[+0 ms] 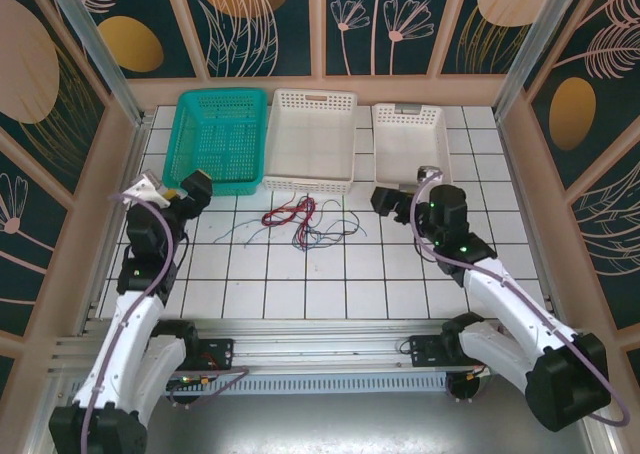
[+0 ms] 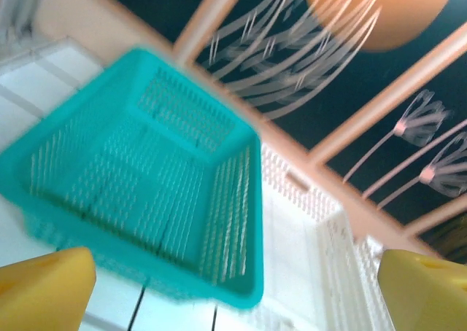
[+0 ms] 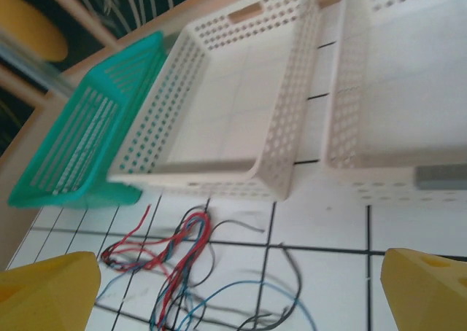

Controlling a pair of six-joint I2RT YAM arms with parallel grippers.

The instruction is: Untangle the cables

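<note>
Locate the cables (image 1: 300,222), thin flexible wires in red, blue, black and grey, on the white-tiled desk (image 1: 330,284). They lie in one loose tangle just in front of the wide white perforated plastic basket (image 1: 312,139), between the two arms. In the right wrist view the cables (image 3: 175,265) show red strands bunched with blue and black ones. Dark and blue loose ends trail to the right across the tile lines.

Note the three containers in a row at the far side of the desk. The teal perforated plastic basket (image 1: 215,139) stands on the left, the wide white basket just beside it, and the narrow white perforated plastic basket (image 1: 410,139) on the right.

Check the left gripper (image 1: 195,187). It sits near the front left corner of the teal basket, apart from the cables. In the blurred left wrist view its yellow fingertips (image 2: 44,287) stand at opposite edges of the frame. The jaws are spread wide and hold nothing.

Check the right gripper (image 1: 385,199). It sits near the front left corner of the narrow white basket, to the right of the tangle. In the right wrist view the right gripper (image 3: 237,291) has its jaws spread wide with nothing clamped, and the cables rest on the desk beneath, apart from both fingertips.
</note>
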